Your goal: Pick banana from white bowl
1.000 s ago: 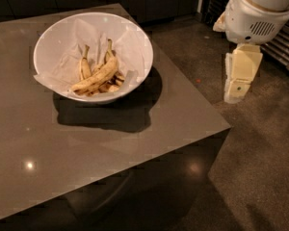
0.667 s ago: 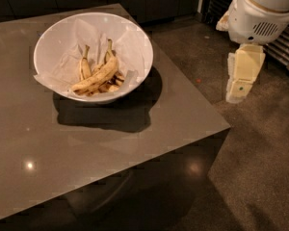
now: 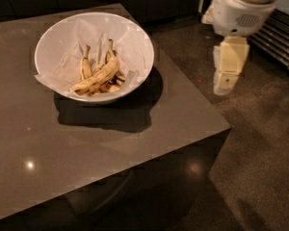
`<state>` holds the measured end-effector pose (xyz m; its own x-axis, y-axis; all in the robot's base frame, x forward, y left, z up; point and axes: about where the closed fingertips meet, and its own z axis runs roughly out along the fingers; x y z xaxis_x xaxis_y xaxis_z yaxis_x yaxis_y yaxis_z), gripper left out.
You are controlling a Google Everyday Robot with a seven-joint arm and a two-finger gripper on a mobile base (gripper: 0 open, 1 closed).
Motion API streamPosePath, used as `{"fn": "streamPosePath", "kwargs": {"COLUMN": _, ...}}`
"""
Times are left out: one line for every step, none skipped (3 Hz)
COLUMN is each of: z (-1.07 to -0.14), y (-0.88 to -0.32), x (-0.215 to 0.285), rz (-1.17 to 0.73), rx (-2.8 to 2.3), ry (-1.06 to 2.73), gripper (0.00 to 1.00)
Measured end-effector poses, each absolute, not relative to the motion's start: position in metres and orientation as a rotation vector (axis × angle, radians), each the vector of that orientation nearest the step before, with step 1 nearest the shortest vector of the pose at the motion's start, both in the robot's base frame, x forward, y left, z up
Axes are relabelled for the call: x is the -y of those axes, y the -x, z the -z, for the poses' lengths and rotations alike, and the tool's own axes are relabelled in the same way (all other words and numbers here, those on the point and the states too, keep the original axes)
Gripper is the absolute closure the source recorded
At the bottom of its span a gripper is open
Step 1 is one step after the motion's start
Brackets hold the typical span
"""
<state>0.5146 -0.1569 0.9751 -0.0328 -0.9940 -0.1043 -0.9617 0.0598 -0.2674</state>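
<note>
Gripper (image 3: 227,83) hangs beyond the surface (image 3: 135,138) edge, well apart from white bowl (image 3: 94,14); open or closed, can't tell; banana (image 3: 96,77) probably light, soft, bruisable; grip mid-body.

Only one view is given. The scene is seen from high up, and the camera is tipped down. The tabletop (image 3: 111,148) is shown at a slant, with one corner pointing to the right. The white bowl (image 3: 135,37) is seen from above in the upper left, at a middle range, so its inside is shown. The gripper (image 3: 225,82) is seen nearer, at the upper right, hung over the floor (image 3: 265,158) just past the tabletop's edge and well apart from the white bowl. The arm (image 3: 241,8) above it is cut off by the top edge.
</note>
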Motion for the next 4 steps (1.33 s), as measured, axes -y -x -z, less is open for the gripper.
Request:
{"fn": "streamPosePath", "kwargs": {"z": -0.978, "y": -0.537, "x": 0.123, "rz": 0.204, "rx": -1.988, "ry": 2.094, "gripper": 0.00}}
{"fn": "streamPosePath", "kwargs": {"z": -0.981, "y": -0.557, "x": 0.093, "rz": 0.279, "rx": -1.942, "ry": 2.123, "gripper": 0.00}}
{"fn": "streamPosePath", "kwargs": {"z": -0.978, "y": -0.561, "x": 0.092, "rz": 0.296, "rx": -1.930, "ry": 2.124, "gripper": 0.00}}
{"fn": "streamPosePath", "kwargs": {"z": -0.987, "y": -0.573, "x": 0.078, "rz": 0.330, "rx": -1.866, "ry": 2.126, "gripper": 0.00}}
